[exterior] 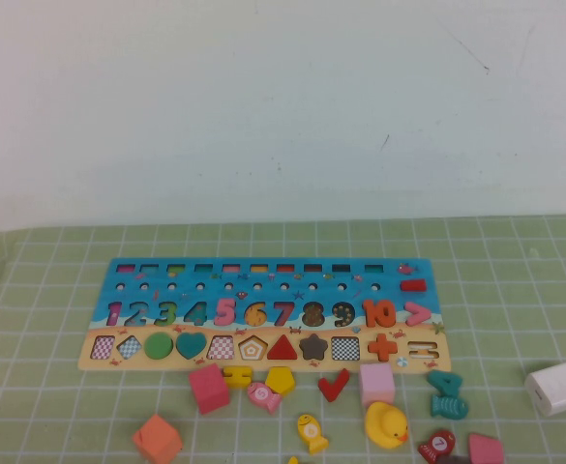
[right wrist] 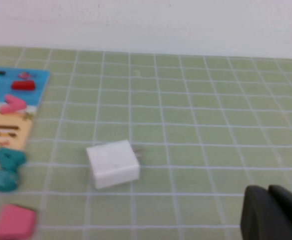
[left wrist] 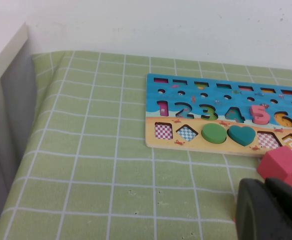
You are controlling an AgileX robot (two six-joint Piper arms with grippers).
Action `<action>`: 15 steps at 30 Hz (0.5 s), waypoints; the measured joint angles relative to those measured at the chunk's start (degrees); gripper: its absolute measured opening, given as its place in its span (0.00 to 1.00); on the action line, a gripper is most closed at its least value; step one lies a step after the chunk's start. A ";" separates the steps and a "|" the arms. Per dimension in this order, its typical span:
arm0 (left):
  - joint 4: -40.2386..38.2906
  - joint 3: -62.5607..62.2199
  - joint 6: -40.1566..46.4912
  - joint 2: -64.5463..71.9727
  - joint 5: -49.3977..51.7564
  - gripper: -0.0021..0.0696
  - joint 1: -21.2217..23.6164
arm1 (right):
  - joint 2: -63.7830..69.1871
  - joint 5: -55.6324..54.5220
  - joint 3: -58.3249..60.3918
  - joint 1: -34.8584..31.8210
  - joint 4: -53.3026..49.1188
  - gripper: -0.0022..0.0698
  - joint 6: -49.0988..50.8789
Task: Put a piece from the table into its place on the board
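Reading the board (exterior: pixel 360 290) in the high view: numerals 1 through 10 run left to right along the blue part, followed by a pink ">". An orange "+" (exterior: pixel 382 346) and an "=" cut-out sit at the right end of the tan strip. No brand text is legible. The "6" position (exterior: pixel 255 313) looks orange with dark specks; can't tell if it is filled or a bare recess.

The piece (exterior: pixel 237 376) lies flat on the green checked cloth, just off the board's near edge. It is between a pink cube (exterior: pixel 208 388) and a yellow pentagon (exterior: pixel 281 379), with the cube covering its left part. Its long axis runs left-right, parallel to the board's long edge. Which way the digit points can't be told.

Also on the cloth near it:
- red check mark (exterior: pixel 333 386)
- yellow fish (exterior: pixel 312 433)
- rubber duck (exterior: pixel 386 425)
- white block (exterior: pixel 557 388), well off to the right

Left gripper (left wrist: pixel 266 182) is out of the high view. Its wrist view puts it over the cloth beside the pink cube (left wrist: pixel 281 166), short of the board (left wrist: pixel 185 97), jaws together, holding nothing.

Right gripper (right wrist: pixel 268 189) hangs over bare cloth near the white block (right wrist: pixel 113 163), jaws together and empty, with the board's end (right wrist: pixel 36 80) well apart.
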 joint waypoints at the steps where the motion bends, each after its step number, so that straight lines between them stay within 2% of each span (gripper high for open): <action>1: 0.00 0.00 0.00 0.00 0.00 0.03 0.00 | 0.00 -0.12 0.00 0.00 1.36 0.03 1.04; 4: 0.00 0.00 0.00 0.00 0.00 0.03 0.00 | 0.00 -1.35 0.00 0.00 13.54 0.03 6.82; 6: 0.00 0.00 0.00 0.00 0.00 0.03 0.00 | 0.00 -2.53 0.08 0.00 28.02 0.03 12.47; 9: 0.00 0.00 0.00 0.00 0.00 0.03 0.00 | 0.00 -3.51 0.08 0.00 41.95 0.03 15.37; 15: -0.10 0.00 0.00 0.00 0.03 0.03 0.00 | 0.00 -6.30 0.08 0.00 45.71 0.03 9.38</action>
